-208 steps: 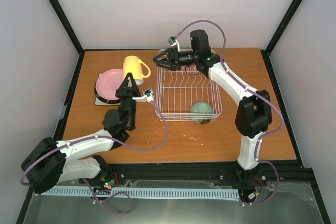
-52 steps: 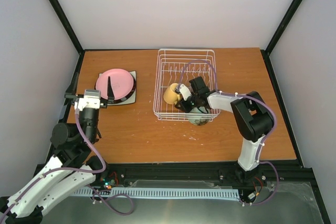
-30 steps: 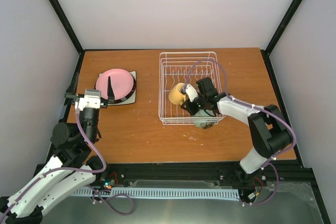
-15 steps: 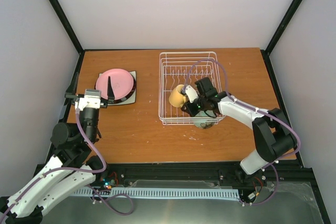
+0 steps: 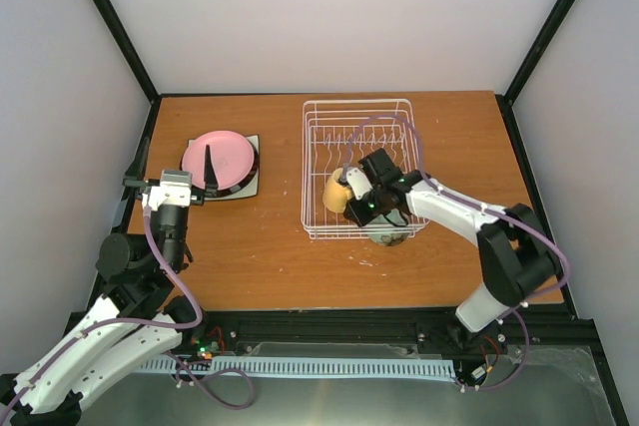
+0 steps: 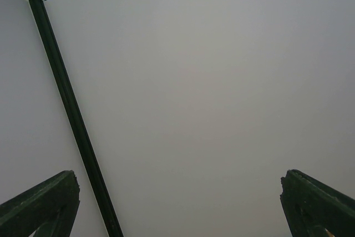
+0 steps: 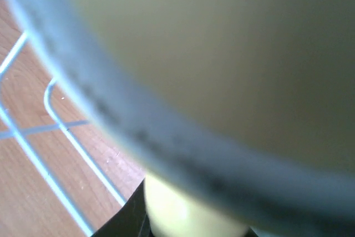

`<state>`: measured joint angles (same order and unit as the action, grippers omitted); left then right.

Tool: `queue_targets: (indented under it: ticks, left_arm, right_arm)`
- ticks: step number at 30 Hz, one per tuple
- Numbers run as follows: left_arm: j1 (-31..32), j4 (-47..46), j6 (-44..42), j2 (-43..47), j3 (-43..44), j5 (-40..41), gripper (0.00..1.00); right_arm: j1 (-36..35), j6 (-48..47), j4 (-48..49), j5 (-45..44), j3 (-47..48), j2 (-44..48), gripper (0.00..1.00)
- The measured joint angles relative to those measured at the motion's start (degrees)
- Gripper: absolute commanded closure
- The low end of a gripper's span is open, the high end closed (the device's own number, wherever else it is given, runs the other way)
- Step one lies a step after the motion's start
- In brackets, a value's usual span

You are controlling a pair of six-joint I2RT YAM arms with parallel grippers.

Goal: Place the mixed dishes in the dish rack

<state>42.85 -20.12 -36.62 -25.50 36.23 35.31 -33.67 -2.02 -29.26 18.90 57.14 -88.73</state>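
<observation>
- Right claw (image 5: 351,197) is clamped on the yellow mug (image 5: 334,190), low inside the dish rack (image 5: 357,105), apparently beside the pale green bowl (image 5: 387,234).
- Left claw (image 5: 172,169) gapes wide, holding nothing.
- Risk: released while tilted, the mug could roll against the bowl.

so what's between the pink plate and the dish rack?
Just bare tabletop between pink plate and dish rack; the top external view shows it.
</observation>
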Motion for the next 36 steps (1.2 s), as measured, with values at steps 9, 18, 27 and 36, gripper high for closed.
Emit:
queue_targets:
  ticks: [9,18,27,36]
  left_arm:
    - [0.0,0.0,0.0,1.0,0.0,0.0,0.0]
    - [-0.1,0.0,0.0,1.0,0.0,0.0,0.0]
    - [-0.1,0.0,0.0,0.9,0.0,0.0,0.0]
    - [-0.1,3.5,3.5,-0.5,1.4,-0.2,0.0]
  right_arm:
    - [-3.1,0.2,-2.7,-2.4,4.9,-6.9,0.96]
    - [-3.5,0.5,-4.0,-4.7,5.4,-7.0,0.65]
    - [-3.6,0.7,-5.0,-6.6,5.4,-7.0,0.51]
    - [-3.8,1.4,-5.7,-6.4,4.7,0.7,0.45]
